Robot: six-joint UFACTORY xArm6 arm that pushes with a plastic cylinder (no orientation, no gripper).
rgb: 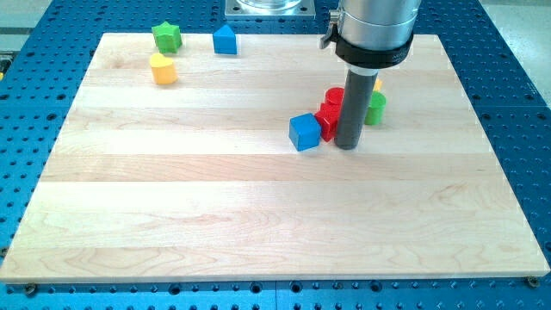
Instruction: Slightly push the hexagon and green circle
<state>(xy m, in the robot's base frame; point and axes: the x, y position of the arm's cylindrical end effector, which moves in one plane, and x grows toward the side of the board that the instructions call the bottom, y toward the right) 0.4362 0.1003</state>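
Observation:
My tip [346,145] rests on the wooden board [258,215], right of centre. A green circle block [375,108] sits just right of the rod, partly hidden by it. A red circle block [333,96] lies behind the rod on its left, and a second red block [327,120] touches the rod's left side. A blue cube [304,132] sits left of the red blocks. A bit of yellow [377,84] shows above the green circle, mostly hidden by the arm.
At the view's top left are a green star block [167,36], a blue house-shaped block [225,40] and a yellow heart-shaped block [163,69]. The arm's wide grey body [374,30] hangs over the top right of the board.

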